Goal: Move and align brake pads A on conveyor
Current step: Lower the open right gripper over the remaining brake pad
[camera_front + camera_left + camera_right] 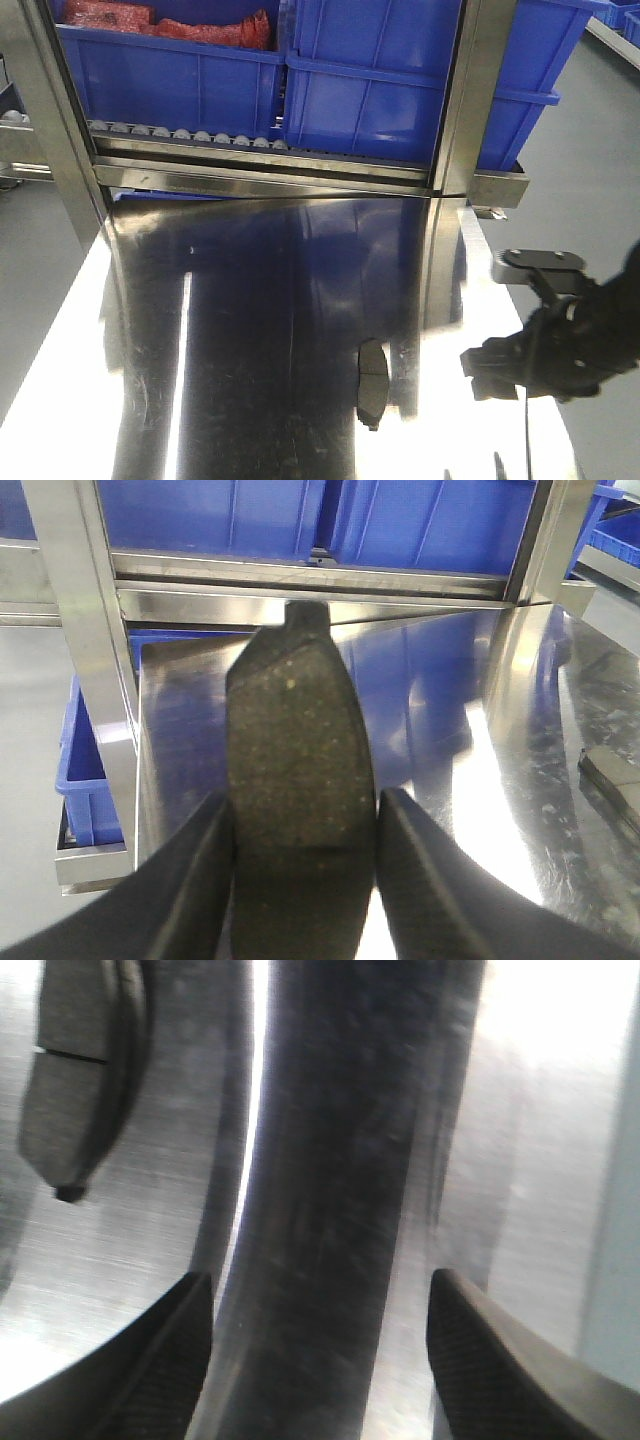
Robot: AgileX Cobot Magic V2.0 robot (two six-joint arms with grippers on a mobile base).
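Left gripper (305, 805) is clamped across one flat dark grey curved brake pad (295, 710), over the shiny stainless steel table (250, 300). Right gripper (320, 1290) gapes wide, empty; a second pad (372, 385) lies flat near it, to the left. Judged rigid, dense, rough-faced: grip across the long edges.

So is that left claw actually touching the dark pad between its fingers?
Touching. The left wrist view shows the brake pad clamped between the fingers of the left gripper, both pressed against its edges with no gap.
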